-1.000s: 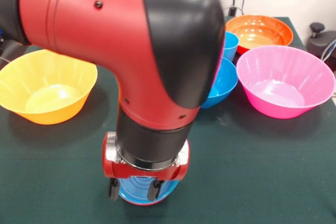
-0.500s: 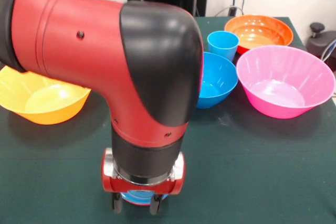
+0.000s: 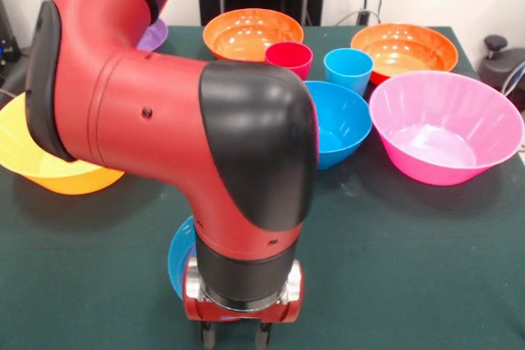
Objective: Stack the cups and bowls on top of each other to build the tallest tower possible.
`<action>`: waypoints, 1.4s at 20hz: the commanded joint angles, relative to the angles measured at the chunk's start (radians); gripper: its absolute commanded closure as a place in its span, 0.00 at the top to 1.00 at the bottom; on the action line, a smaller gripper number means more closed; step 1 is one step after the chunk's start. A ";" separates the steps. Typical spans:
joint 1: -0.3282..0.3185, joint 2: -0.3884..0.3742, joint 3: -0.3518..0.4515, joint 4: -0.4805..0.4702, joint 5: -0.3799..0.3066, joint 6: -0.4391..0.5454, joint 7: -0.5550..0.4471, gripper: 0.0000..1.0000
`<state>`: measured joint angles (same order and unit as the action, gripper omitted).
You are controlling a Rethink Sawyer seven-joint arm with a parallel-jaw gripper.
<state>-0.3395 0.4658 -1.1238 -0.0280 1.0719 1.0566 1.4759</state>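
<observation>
Arm [image 3: 205,145] swung lower, gripper [image 3: 234,335] state unclear, hiding small blue bowl [image 3: 179,258]

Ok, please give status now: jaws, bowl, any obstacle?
Gripper low at near edge, jaws unclear. Small blue bowl beside wrist, tilted. Grip hidden by arm.

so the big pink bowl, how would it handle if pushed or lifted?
The pink bowl looks like thin glossy plastic, so probably light and slippery. Its walls flare wide from a small base, so a rim push would likely tip it; a low one, slide it.
</observation>
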 commanded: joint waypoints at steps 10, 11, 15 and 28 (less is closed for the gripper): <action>-0.014 0.052 0.121 0.015 -0.175 -0.023 -0.331 1.00; -0.017 0.050 0.107 0.016 -0.173 -0.017 -0.331 1.00; -0.024 0.052 0.066 0.012 -0.159 -0.004 -0.331 1.00; -0.055 0.032 -0.264 -0.008 0.134 0.052 -0.322 1.00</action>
<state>-0.3761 0.4935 -1.2795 -0.0474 1.1670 1.0561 1.4759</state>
